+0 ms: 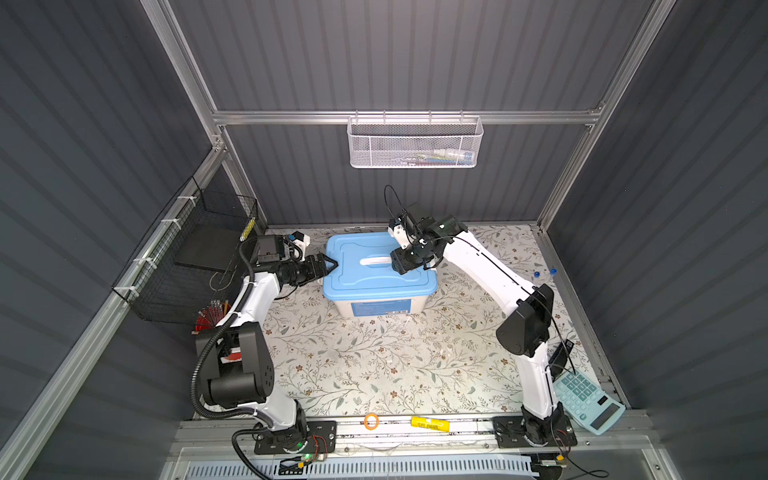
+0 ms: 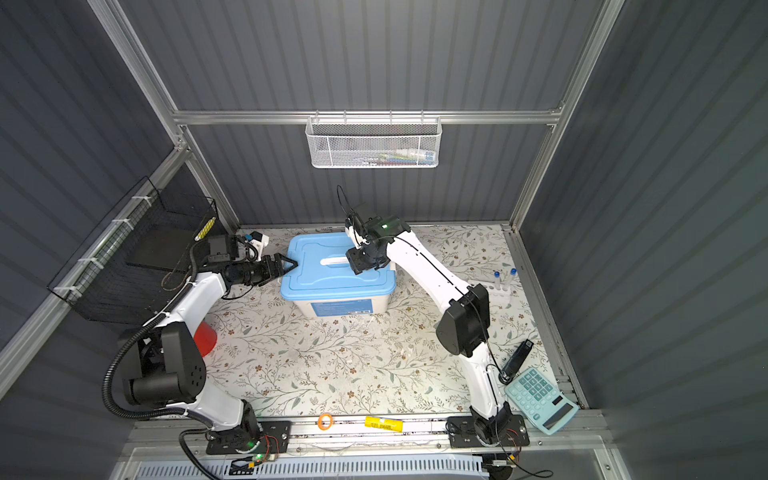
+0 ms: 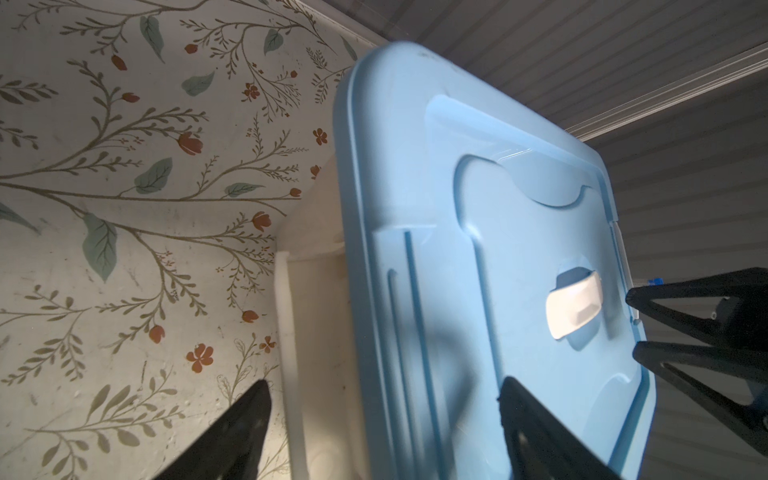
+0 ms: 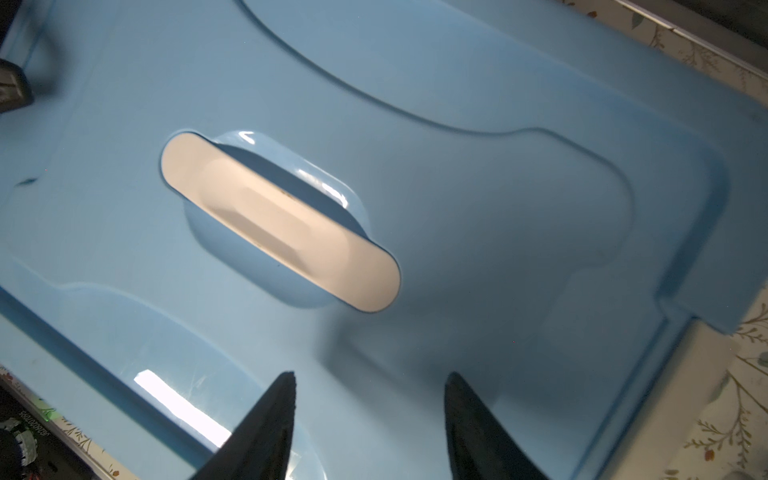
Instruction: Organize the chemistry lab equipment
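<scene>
Jaws stand apart on both my arms: left gripper [image 3: 386, 392] straddles an edge of the blue lid [image 1: 374, 280], right gripper [image 4: 369, 380] hovers near its white handle [image 4: 278, 224]

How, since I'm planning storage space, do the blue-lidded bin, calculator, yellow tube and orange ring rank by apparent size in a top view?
Largest to smallest:
blue-lidded bin
calculator
yellow tube
orange ring

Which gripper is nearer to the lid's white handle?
Right. The right gripper is over the blue lid, just beside the white handle; the left gripper is at the lid's edge.
</scene>
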You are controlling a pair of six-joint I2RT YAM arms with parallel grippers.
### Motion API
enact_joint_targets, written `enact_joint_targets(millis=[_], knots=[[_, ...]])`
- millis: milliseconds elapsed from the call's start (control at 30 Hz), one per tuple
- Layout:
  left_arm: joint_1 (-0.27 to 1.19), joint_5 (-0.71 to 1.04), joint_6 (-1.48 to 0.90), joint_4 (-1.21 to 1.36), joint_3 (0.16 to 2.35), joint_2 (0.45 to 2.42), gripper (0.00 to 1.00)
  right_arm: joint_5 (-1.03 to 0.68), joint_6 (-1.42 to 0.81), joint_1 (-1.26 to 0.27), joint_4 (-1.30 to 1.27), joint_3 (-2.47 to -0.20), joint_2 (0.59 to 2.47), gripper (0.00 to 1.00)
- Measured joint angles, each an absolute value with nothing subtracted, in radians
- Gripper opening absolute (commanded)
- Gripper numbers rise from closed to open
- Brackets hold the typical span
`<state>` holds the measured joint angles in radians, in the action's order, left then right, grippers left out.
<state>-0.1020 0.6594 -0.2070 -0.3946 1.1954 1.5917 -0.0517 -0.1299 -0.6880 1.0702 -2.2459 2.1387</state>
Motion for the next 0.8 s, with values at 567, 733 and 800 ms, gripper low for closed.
enact_joint_targets(millis=[567, 733, 800], knots=[[-0.104, 0.648, -0.224, -0.389, 1.195, 1.573, 0.63, -0.064, -0.131, -0.688, 1.062, -2.245, 2.139, 0.59], [-0.106, 0.644, -0.226, -0.393, 1.196, 1.57, 0.6, -0.064, -0.131, -0.688, 1.062, -2.245, 2.139, 0.59], [-0.106, 0.64, -0.226, -0.404, 1.201, 1.567, 0.59, -0.064, -0.131, -0.688, 1.061, -2.245, 2.139, 0.59]])
